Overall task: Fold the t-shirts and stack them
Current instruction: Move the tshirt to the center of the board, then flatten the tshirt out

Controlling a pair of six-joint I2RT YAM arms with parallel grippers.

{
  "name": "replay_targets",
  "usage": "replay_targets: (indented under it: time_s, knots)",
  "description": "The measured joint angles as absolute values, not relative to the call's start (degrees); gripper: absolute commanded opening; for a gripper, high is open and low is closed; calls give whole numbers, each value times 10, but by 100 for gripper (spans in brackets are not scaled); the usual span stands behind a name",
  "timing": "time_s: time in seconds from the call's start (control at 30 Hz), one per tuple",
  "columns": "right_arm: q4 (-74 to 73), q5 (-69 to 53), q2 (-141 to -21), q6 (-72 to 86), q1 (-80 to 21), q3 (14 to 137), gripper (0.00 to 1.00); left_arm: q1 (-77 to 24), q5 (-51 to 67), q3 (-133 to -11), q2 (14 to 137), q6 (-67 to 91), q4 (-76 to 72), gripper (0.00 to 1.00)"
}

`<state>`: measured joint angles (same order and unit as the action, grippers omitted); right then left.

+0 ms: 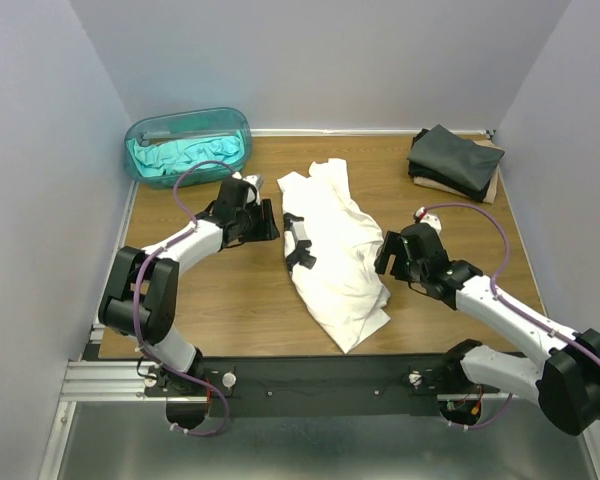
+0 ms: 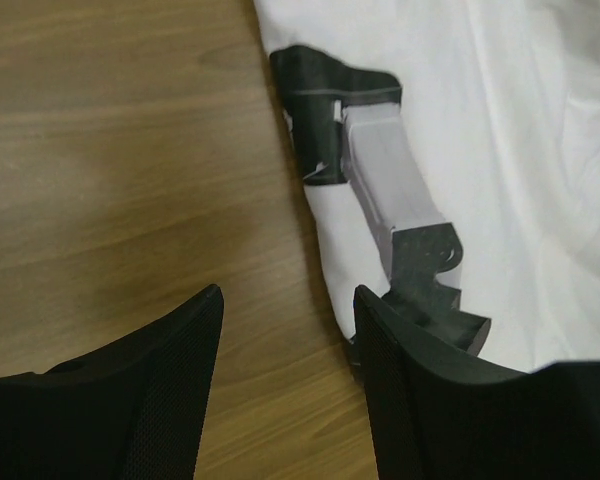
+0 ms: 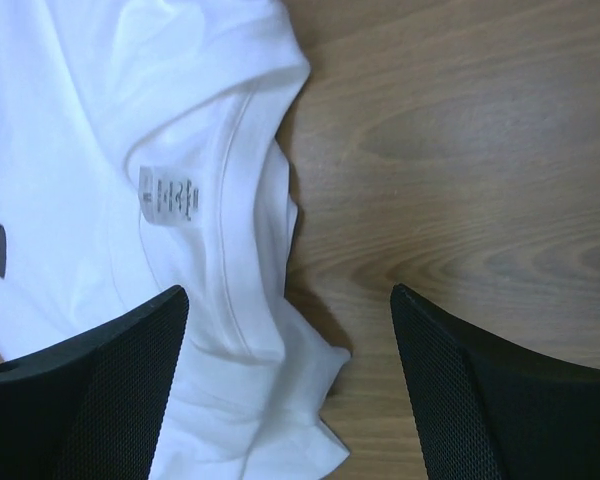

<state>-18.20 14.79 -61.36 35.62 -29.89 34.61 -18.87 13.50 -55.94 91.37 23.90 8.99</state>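
Both left claw [image 1: 270, 222] and right claw [image 1: 385, 255] stand open, flanking the white t-shirt [image 1: 335, 262], likely to grasp its edges.

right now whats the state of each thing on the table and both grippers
white t-shirt: unfolded, crumpled, print side up, not gripped
dark shirts: folded, stacked in the far right corner
teal cloth: bunched up inside the tub
tub: upright, no lid, far left corner
left gripper: open, holding nothing, at the shirt's edge
right gripper: open, holding nothing, at the collar
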Motion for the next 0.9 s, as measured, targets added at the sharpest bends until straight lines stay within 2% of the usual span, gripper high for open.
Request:
replay_targets:
  time_s: [0.2, 0.33, 0.43, 0.63, 0.73, 0.83, 0.9]
  knots:
    - [-200, 67, -630, 360, -299, 336, 82, -189, 135, -526, 914, 253, 91, 63]
    - [-201, 30, -653, 359, -299, 335, 74, -189, 135, -526, 914, 256, 84, 63]
    - [-201, 4, -677, 357, -299, 333, 61, -189, 135, -525, 914, 258, 82, 63]
    - [-200, -27, -693, 349, -299, 331, 48, -189, 135, -518, 914, 258, 79, 63]
    - [-200, -42, -693, 346, -299, 331, 38, -189, 135, -513, 914, 258, 79, 63]
    - [-200, -54, -689, 343, -299, 331, 33, -189, 135, -511, 914, 258, 79, 63]
    - [-200, -59, -684, 343, -299, 332, 26, -189, 135, -511, 914, 258, 79, 63]
